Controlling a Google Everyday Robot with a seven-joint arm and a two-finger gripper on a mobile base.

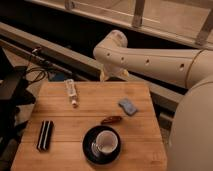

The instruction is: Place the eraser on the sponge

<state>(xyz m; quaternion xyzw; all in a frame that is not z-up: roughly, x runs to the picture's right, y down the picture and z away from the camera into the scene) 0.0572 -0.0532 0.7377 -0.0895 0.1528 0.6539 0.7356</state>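
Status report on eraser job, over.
Gripper at wooden table's far edge. Black rectangular eraser front-left, untouched. Blue-grey sponge right of centre, bare. Small brown object near sponge.

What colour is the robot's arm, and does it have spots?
The arm is creamy white, a fat rounded tube with a row of small dark dots along its side. Its gripper, pale too, hangs just beyond the far edge of the wooden table.

On my feed, a glossy black saucer (89, 149) and white cup (107, 142) sit on the matt wooden bench (90, 107), the pincer (113, 75) of my smooth cream arm (150, 62) just beyond its far edge.
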